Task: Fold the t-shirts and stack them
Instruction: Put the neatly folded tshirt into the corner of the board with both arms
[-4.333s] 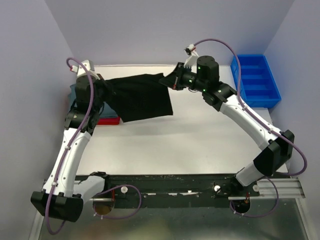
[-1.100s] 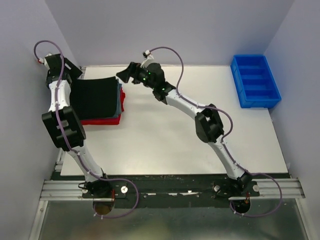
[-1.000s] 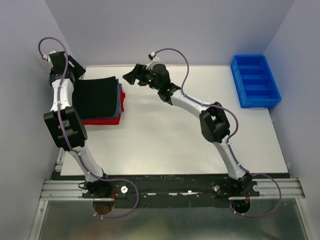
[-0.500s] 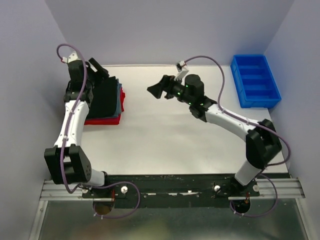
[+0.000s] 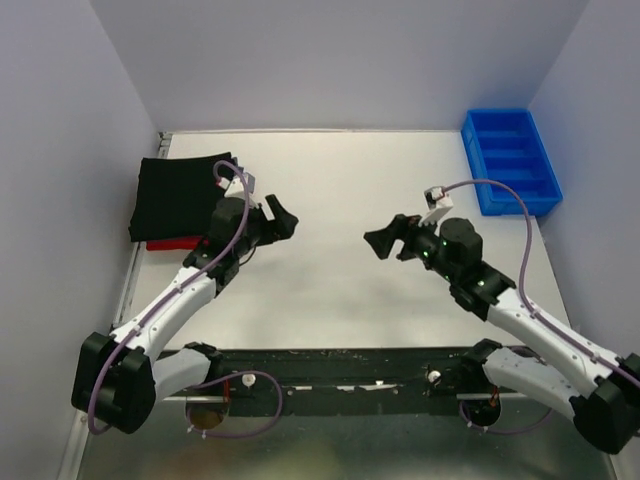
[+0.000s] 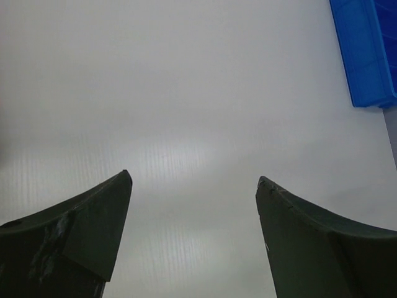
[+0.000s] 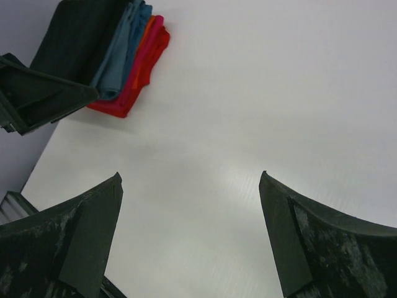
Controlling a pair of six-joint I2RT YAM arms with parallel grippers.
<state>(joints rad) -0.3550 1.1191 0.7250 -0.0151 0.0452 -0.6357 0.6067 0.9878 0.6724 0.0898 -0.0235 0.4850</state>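
The left gripper (image 5: 281, 217) stood wide open over the white tabletop (image 5: 340, 180), holding nothing. The right gripper (image 5: 384, 241) was equally spread and empty. Lilac walls (image 5: 330, 60) enclosed the tabletop, with a blue bin (image 5: 510, 160) at its far right corner. The t-shirts (image 5: 180, 205) lay folded and stacked at the far left corner: black tee (image 5: 175, 190) on top, grey-blue tee (image 7: 121, 53) beneath, red tee (image 7: 141, 65) lowest.
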